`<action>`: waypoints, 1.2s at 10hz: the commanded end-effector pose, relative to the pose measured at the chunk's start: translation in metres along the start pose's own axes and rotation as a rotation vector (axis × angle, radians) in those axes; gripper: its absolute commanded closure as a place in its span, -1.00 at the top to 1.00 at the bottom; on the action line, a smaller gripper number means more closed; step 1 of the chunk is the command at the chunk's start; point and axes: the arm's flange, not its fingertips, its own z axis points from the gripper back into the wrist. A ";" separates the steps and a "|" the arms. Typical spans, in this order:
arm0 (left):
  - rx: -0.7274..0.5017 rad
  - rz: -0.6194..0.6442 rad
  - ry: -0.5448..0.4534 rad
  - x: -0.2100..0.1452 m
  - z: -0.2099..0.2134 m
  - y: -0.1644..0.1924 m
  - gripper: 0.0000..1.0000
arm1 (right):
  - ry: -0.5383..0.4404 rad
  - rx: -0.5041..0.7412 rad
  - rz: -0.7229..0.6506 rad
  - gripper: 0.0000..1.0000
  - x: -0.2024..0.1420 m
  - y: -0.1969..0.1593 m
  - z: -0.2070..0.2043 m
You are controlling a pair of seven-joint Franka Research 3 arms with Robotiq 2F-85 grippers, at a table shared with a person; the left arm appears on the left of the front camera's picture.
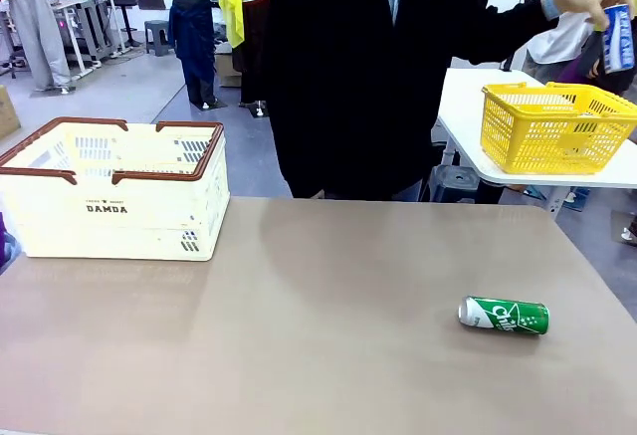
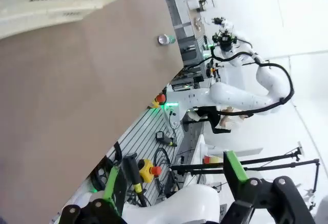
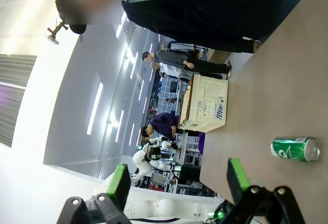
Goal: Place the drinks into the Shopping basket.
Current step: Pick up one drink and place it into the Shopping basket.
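Front view: green can (image 1: 504, 316), lying on its side on the brown bench (image 1: 299, 345) toward the robot's right, well apart from the cream Shopping basket (image 1: 109, 196), which stands at the bench's far left. The blue can (image 1: 618, 38) is gripped in the person's hand (image 1: 587, 2), raised above the yellow mesh basket (image 1: 557, 131) on a separate white table (image 1: 463, 107). Left wrist view: left hand (image 2: 174, 175), jaws spread wide, nothing between the green pads; right wrist view: right hand (image 3: 178, 179), likewise released and empty, the green can lying on the bench beyond it.
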 end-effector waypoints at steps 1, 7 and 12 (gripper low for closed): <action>0.012 -0.041 0.007 0.014 0.000 -0.027 1.00 | 0.007 0.000 0.026 1.00 -0.001 0.001 0.000; 0.012 -0.041 0.007 0.014 0.000 -0.027 1.00 | 0.007 0.000 0.026 1.00 -0.001 0.001 0.000; 0.012 -0.041 0.007 0.014 0.000 -0.027 1.00 | 0.000 0.000 0.000 1.00 0.000 0.000 0.000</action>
